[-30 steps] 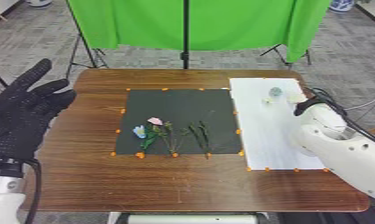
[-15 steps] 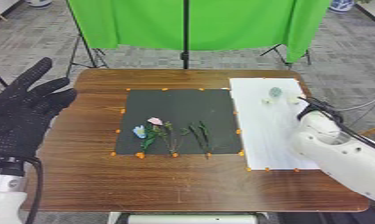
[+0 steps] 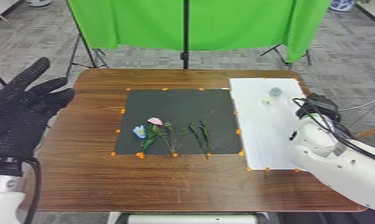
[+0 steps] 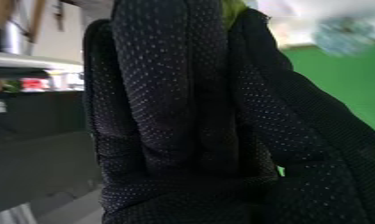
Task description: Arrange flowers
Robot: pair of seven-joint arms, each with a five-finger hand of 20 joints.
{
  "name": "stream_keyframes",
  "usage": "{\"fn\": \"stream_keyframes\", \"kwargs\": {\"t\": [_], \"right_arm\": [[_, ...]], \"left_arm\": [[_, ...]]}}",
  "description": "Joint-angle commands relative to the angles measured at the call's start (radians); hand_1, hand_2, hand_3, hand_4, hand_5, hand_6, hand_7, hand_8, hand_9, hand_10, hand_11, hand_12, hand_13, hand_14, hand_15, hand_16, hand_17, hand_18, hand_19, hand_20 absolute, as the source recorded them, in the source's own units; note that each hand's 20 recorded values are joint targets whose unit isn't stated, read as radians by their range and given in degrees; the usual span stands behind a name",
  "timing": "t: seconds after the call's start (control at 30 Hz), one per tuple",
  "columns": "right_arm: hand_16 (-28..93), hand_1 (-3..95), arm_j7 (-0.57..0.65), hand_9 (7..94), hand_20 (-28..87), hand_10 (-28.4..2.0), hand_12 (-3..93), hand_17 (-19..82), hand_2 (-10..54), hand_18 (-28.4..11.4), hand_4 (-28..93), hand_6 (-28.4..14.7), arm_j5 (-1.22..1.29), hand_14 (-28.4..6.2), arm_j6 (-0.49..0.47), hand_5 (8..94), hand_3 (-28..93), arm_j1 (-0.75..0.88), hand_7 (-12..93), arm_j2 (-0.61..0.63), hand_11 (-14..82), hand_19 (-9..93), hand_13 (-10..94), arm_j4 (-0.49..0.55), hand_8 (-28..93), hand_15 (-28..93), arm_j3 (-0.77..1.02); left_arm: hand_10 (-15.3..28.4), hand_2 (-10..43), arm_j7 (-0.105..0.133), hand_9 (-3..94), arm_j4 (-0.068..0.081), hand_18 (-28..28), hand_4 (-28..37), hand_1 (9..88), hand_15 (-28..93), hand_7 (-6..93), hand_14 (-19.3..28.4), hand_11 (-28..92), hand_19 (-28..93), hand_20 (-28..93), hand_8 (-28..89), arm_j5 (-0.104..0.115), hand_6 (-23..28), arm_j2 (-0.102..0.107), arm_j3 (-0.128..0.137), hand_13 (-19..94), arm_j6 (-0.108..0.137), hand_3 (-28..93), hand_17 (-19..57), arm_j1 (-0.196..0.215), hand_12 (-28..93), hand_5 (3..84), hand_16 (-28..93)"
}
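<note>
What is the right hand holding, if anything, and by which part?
The right robot hand pinches something yellow-green between thumb and fingers; which part cannot be told.

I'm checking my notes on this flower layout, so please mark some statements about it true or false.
1. The pink flower lies on the dark mat. True.
2. The white sheet is left of the dark mat. False: the white sheet is on its right.
3. The blue flower lies left of the pink flower. True.
4. The left hand grips the pink flower. False: the left hand is open, left of the mat.
5. The right hand is by the sheet's right edge. True.
</note>
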State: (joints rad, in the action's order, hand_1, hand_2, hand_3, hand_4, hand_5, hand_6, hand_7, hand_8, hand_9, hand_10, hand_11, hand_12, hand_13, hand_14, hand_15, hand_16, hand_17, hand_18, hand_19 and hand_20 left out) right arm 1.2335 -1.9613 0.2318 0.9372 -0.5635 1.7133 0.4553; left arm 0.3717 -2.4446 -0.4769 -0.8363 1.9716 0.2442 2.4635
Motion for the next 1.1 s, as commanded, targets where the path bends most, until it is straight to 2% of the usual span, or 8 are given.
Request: {"fn": "stream_keyframes", "kwargs": {"t": [0.03, 0.13, 0.17, 0.3, 0.6, 0.87, 0.97, 1.1], "right_arm": [[22, 58.4, -0.068, 93.7, -20, -8.1, 28.3, 51, -9.5, -16.1, -28, -0.4, -0.05, -4.4, 0.049, 85.2, 70, -0.075, 18, -0.024, 10.9, 93, 88, 0.111, 5, 44, -0.033], [22, 58.3, -0.122, 93.7, -19, -8.1, 28.3, 50, -9.5, -16.2, -28, -0.4, -0.04, -4.3, 0.06, 85.2, 71, -0.132, 18, -0.064, 11.2, 93, 88, 0.141, 5, 44, -0.083], [22, 58.3, -0.13, 93.7, -19, -8.1, 28.4, 50, -9.5, -16.2, -28, -0.3, -0.029, -4.3, 0.054, 85.2, 71, -0.139, 18, -0.085, 11.4, 93, 88, 0.15, 5, 44, -0.087], [22, 58.0, -0.19, 93.7, -16, -8.1, 28.3, 49, -9.5, -16.1, -28, -0.2, -0.014, -4.2, 0.055, 85.0, 71, -0.195, 19, -0.172, 11.8, 93, 88, 0.171, 5, 44, -0.15], [22, 57.6, -0.269, 93.7, -14, -7.9, 29.0, 47, -9.5, -16.0, -28, 0.1, 0.023, -3.7, 0.052, 84.7, 71, -0.28, 19, -0.355, 11.2, 93, 88, 0.16, 5, 45, -0.282], [22, 56.9, -0.282, 93.7, -12, -7.8, 29.1, 46, -9.5, -15.9, -28, 0.5, 0.032, -3.6, 0.072, 84.3, 71, -0.326, 20, -0.447, 11.2, 93, 88, 0.133, 5, 45, -0.377], [22, 56.6, -0.288, 93.7, -12, -7.8, 29.0, 45, -9.5, -16.0, -28, 0.7, 0.035, -3.6, 0.078, 84.1, 72, -0.335, 20, -0.473, 11.3, 93, 88, 0.126, 5, 45, -0.409], [22, 56.4, -0.29, 93.7, -11, -7.7, 29.2, 45, -9.5, -16.1, -28, 0.7, 0.048, -3.6, 0.101, 83.9, 72, -0.365, 20, -0.508, 11.2, 93, 88, 0.098, 5, 45, -0.459]], "left_arm": [[21.3, 6.8, -0.013, 34.0, 0.0, 26.4, -23.1, 22.8, 62, 16.8, 28.4, 32, 61, 28, -10, -0.007, 7.6, -0.012, 0.006, 27, -0.012, 78, -5.2, 0.01, 13, 32.4, -11], [21.3, 6.9, -0.011, 34.0, -0.008, 26.4, -23.1, 22.9, 62, 16.7, 28.4, 32, 61, 28, -10, -0.011, 7.6, -0.014, 0.016, 27, -0.011, 78, -5.2, 0.02, 13, 32.4, -11], [21.3, 6.9, -0.018, 34.0, -0.009, 26.4, -23.1, 22.8, 62, 16.8, 28.4, 32, 61, 28, -10, -0.015, 7.6, -0.015, 0.02, 27, -0.015, 78, -5.2, 0.019, 13, 32.4, -12], [21.3, 6.8, -0.027, 34.0, -0.009, 26.4, -23.2, 22.8, 62, 16.7, 28.4, 31, 61, 28, -10, -0.02, 7.6, -0.006, 0.019, 27, -0.021, 78, -5.2, -0.002, 13, 32.3, -12], [21.2, 6.8, -0.031, 33.9, 0.008, 26.5, -23.2, 22.8, 62, 16.6, 28.4, 31, 61, 28, -10, -0.016, 7.6, 0.019, 0.006, 27, -0.028, 78, -5.3, -0.037, 13, 32.3, -12], [21.3, 6.8, -0.033, 34.0, 0.016, 26.5, -23.1, 22.8, 62, 16.7, 28.4, 31, 61, 28, -10, -0.015, 7.6, 0.026, 0.006, 27, -0.036, 78, -5.3, -0.048, 13, 32.3, -11], [21.3, 6.8, -0.022, 34.0, 0.018, 26.5, -23.2, 22.9, 62, 16.7, 28.4, 32, 61, 28, -10, -0.01, 7.6, 0.033, 0.012, 27, -0.039, 78, -5.2, -0.041, 13, 32.4, -11], [21.3, 6.8, -0.027, 34.0, 0.029, 26.5, -23.2, 22.9, 62, 16.7, 28.4, 32, 61, 28, -10, -0.009, 7.6, 0.048, 0.0, 27, -0.046, 78, -5.2, -0.071, 13, 32.4, -11]]}}
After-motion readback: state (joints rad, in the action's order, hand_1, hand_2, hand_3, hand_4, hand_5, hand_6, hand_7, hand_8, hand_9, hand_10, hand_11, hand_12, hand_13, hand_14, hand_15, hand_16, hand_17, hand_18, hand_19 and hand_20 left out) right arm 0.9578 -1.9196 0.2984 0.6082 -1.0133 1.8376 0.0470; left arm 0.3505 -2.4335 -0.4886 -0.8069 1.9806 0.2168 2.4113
